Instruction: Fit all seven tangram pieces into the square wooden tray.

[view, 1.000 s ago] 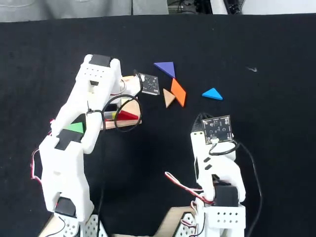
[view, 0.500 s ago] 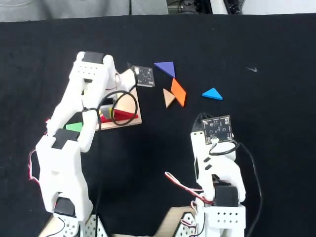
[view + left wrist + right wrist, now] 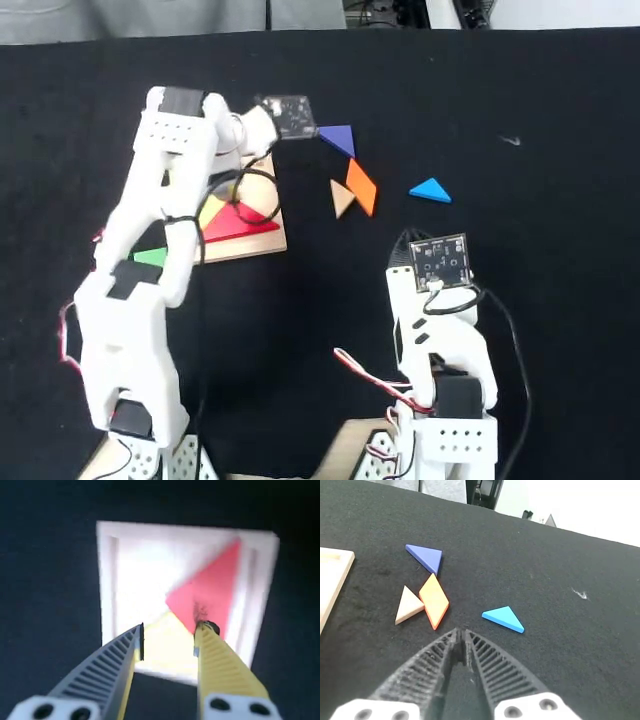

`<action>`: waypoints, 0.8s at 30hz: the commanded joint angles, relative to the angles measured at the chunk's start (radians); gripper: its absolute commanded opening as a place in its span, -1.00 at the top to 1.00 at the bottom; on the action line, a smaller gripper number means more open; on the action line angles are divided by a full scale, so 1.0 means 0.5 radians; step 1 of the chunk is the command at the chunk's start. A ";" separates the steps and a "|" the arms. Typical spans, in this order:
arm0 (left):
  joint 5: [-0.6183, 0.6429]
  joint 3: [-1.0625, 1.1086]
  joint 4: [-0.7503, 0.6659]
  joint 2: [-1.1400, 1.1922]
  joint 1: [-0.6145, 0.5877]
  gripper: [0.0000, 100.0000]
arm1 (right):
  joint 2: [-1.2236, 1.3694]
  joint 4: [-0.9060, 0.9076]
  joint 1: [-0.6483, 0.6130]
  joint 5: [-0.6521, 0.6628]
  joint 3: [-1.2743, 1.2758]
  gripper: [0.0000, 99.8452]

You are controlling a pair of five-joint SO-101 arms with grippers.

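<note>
Over black cloth (image 3: 560, 300) (pale backdrop (image 3: 580, 505) behind): left end effector (image 3: 172, 628) parted, right end effector (image 3: 462, 633) closed.

The square wooden tray (image 3: 265, 241), partly hidden, blurred, cropped
From above, the white left arm (image 3: 150, 200) covers much of it; the left wrist view blurs its red triangular piece (image 3: 210, 597) and yellow piece (image 3: 167, 647); the right wrist view's edge cuts it off.

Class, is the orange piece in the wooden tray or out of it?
Out: the orange piece lies on the table beside the tan triangle, apart from the tray.
</note>
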 commanded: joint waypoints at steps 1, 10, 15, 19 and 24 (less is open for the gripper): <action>0.463 0.103 -0.448 0.120 0.084 0.64 | -0.158 -0.040 -0.025 0.018 -0.008 0.98; 0.666 0.183 -0.393 0.267 0.091 0.64 | -0.158 -0.040 -0.025 0.018 -0.008 0.98; 0.589 0.183 -0.233 0.249 0.057 0.64 | -0.158 -0.040 -0.021 0.018 -0.008 0.98; 0.427 0.158 -0.055 0.249 0.060 0.64 | -0.158 -0.040 -0.021 0.018 -0.008 0.98; 0.632 -0.038 -0.077 0.196 0.060 0.64 | -0.158 -0.040 -0.021 0.018 -0.008 0.98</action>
